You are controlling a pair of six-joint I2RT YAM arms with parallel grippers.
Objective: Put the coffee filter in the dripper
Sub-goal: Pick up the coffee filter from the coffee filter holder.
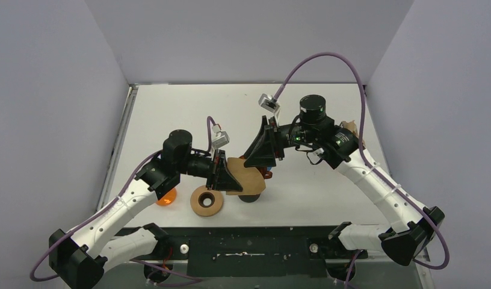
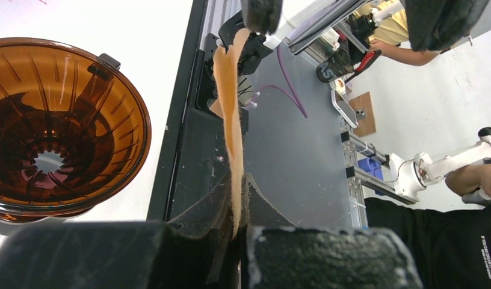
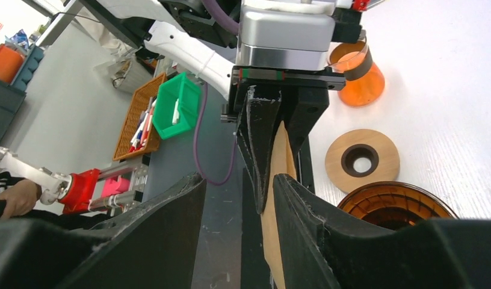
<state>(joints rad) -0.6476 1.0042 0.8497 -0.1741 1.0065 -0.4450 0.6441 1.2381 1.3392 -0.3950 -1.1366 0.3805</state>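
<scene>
White table: amber dripper, paper filter between left fingers

we see the left arm and right arm in white shells between black joints, a purple cable along each. the left gripper and right gripper are black, with rough, wedge-shaped fingers.

Bright, even overhead light; soft shadows; left pincer blurry fgnd.

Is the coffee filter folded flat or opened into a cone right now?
Folded flat: the coffee filter shows edge-on as one thin strip pinched in the shut left gripper, with layers slightly parted at the free end.
</scene>
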